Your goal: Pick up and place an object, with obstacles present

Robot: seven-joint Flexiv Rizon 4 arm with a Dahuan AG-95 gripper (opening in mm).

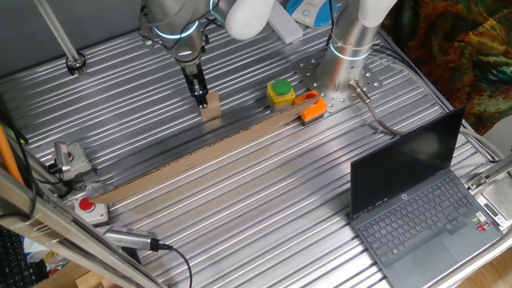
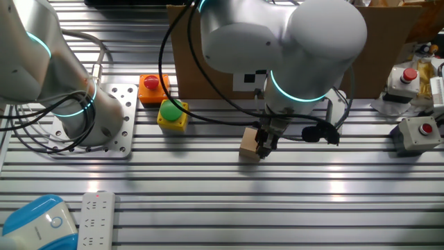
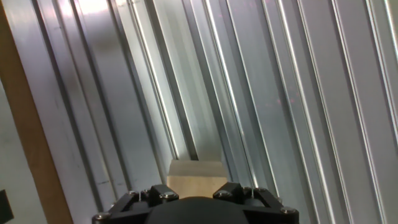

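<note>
A: What is one fixed view showing?
B: The gripper (image 1: 199, 99) is reaching down onto the wooden block (image 1: 211, 106), which is sitting on the ribbed table (image 1: 264, 208) just behind the long cardboard strip (image 1: 200, 160). The green button box (image 1: 281, 92) is standing well to the side.

A: And the other fixed view?
B: The fingers (image 2: 263, 146) are pressing against the block (image 2: 248, 144); they are appearing clamped on it.

A: The hand view?
B: The block (image 3: 196, 177) is lying right under the hand, but the fingertips are hiding.
</note>
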